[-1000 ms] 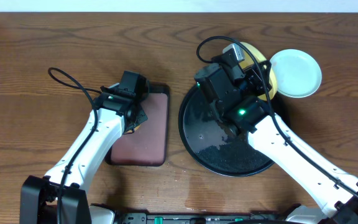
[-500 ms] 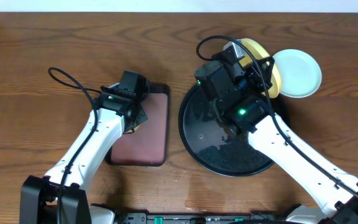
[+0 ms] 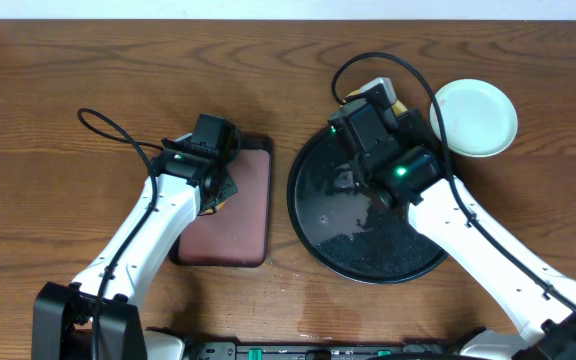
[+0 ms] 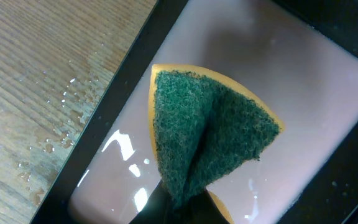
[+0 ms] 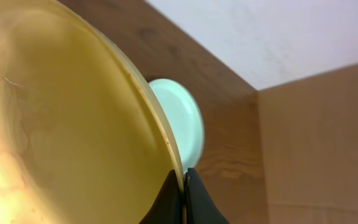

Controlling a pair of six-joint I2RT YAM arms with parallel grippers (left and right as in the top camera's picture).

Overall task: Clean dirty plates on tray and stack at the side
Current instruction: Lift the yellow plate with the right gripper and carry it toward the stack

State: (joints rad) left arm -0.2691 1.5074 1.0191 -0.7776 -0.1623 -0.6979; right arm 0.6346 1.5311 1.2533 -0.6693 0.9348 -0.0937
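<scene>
My right gripper [image 5: 184, 180] is shut on the rim of the yellow plate [image 5: 61, 124], which stands on edge and fills the left of the right wrist view. From overhead the plate is almost entirely hidden under the right wrist, above the far part of the round black tray [image 3: 368, 250]. A pale mint plate [image 3: 475, 118] lies on the bare wood to the tray's right, and the same mint plate [image 5: 182, 121] shows behind the yellow rim. My left gripper [image 4: 185, 210] is shut on a green-and-yellow sponge [image 4: 210, 134] over the maroon tray [image 3: 248, 210].
The black tray is wet, with droplets near its front. Water drops lie on the wood [image 4: 55, 118] beside the maroon tray's black rim. The left arm's cable [image 3: 108, 135] loops over the table. A white wall runs along the far edge.
The right arm has moved down and turned the yellow plate more upright, so it has slipped under the wrist in the overhead view. The left arm has stayed still.
</scene>
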